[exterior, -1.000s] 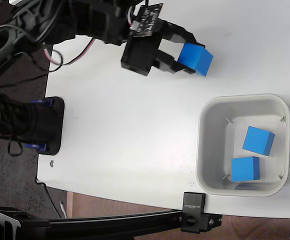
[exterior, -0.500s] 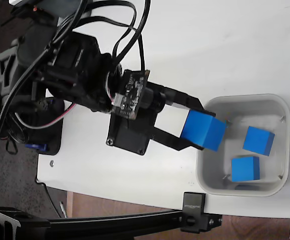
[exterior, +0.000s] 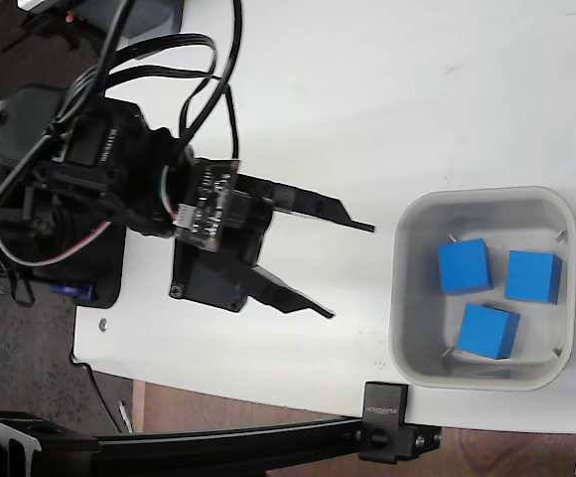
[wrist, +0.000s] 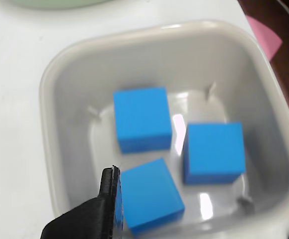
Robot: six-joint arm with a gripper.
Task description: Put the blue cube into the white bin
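- Three blue cubes lie inside the white bin (exterior: 404,298), which sits at the lower right of the fixed view on the white table (exterior: 367,109).
- The blue cube (exterior: 464,265) nearest the bin's left wall rests on the bin floor, upper left of the trio; in the wrist view it is not clear which of the three it is.
- A second cube (exterior: 534,276) lies to its right, near the right wall, and a third cube (exterior: 488,330) lies below and between them.
- The gripper (exterior: 353,270) is at mid-frame in the fixed view, left of the bin and clear of its rim.
- Its two black fingers (exterior: 313,206) are spread wide apart and hold nothing.
- In the wrist view one dark finger (wrist: 92,211) shows at the lower left edge, over the bin's near wall.
- A black clamp (exterior: 387,435) grips the table edge just below the bin in the fixed view.
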